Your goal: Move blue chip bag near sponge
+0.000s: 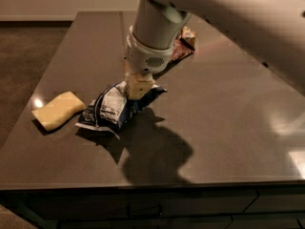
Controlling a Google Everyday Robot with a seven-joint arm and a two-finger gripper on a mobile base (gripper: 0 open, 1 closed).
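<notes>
The blue chip bag (112, 109), dark navy with a white label panel, hangs tilted just above the dark table, its lower left end close to the sponge. The pale yellow sponge (58, 110) lies flat at the table's left side, a narrow gap away from the bag. My gripper (137, 87) with cream blocky fingers comes down from above and is opening at the bag's upper right end. The arm hides part of the bag's top.
A brown and tan snack bag (183, 46) lies farther back, partly hidden behind the arm. The dark table (228, 128) has its front edge near the bottom of the view and its left edge just beyond the sponge.
</notes>
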